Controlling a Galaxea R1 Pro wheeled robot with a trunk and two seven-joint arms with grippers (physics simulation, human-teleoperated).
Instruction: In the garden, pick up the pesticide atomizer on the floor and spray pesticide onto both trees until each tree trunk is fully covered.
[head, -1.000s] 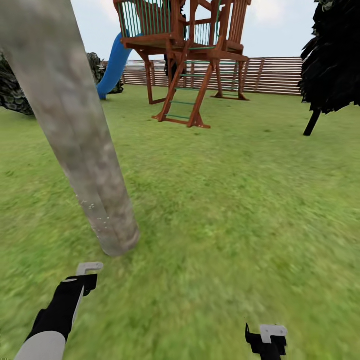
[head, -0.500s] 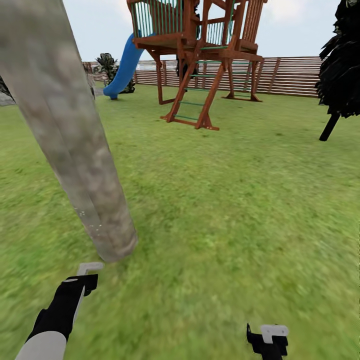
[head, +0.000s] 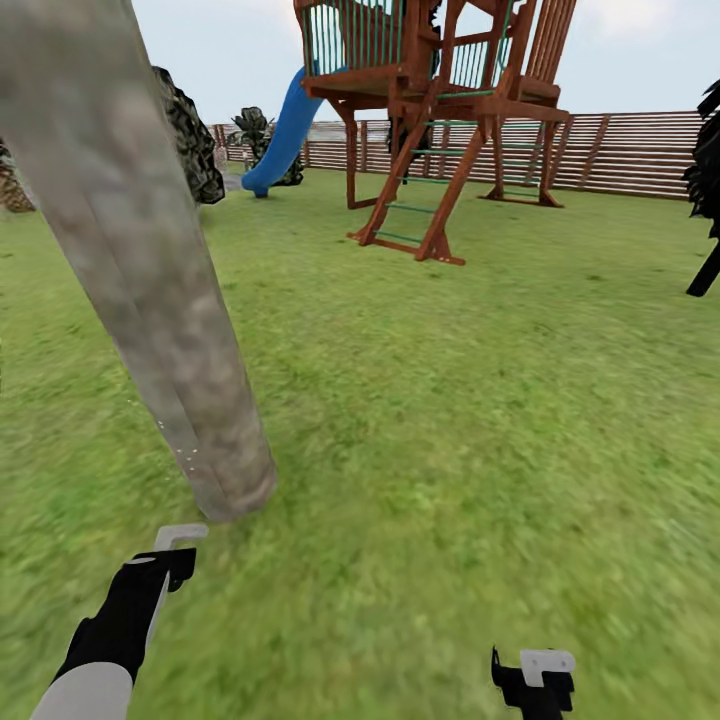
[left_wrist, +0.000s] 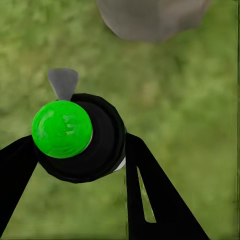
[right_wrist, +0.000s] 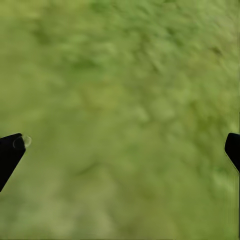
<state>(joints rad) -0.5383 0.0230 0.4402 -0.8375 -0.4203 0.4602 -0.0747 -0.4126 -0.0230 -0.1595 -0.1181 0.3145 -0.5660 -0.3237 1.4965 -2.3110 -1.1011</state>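
My left pincer (left_wrist: 80, 150) gripped the pesticide atomizer (left_wrist: 77, 137) around its black body, fingers tight on either side, green cap toward the camera and grey nozzle aimed at the tree trunk (head: 150, 290) standing at eleven o'clock, just ahead. My right pincer (right_wrist: 120, 150) hung spread wide over grass, holding nothing. I judged the bottle light, rigid and smooth, best held mid-body.

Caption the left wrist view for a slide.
Left gripper clamps the green-capped pesticide atomizer above grass, its grey nozzle toward the pale tree trunk.
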